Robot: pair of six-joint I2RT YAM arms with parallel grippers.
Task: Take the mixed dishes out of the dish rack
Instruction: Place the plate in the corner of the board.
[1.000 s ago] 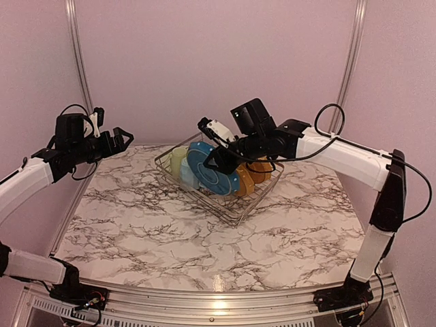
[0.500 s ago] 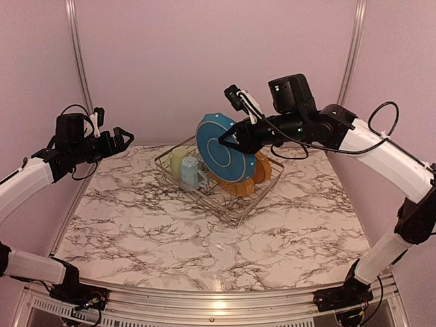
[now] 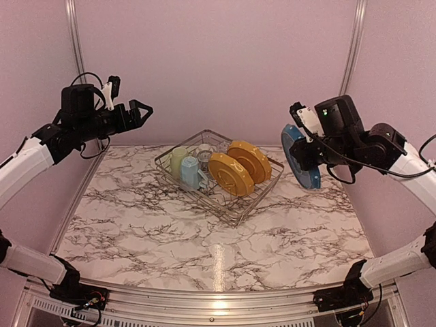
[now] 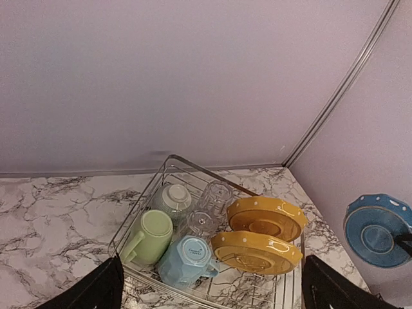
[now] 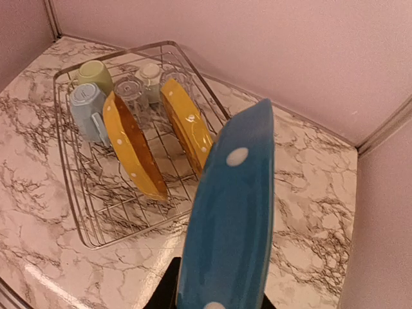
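Dish rack at the far middle of the marble table holds two yellow-orange plates on edge and a light blue mug (tiny print on its base, unreadable). To its right, the right gripper, its fingertips hard to make out, clamps the blue plate upright in the air. The left gripper hangs spread wide, empty.

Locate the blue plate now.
Top view: the blue plate is out of the dish rack, held on edge by the right gripper above the right side of the table.
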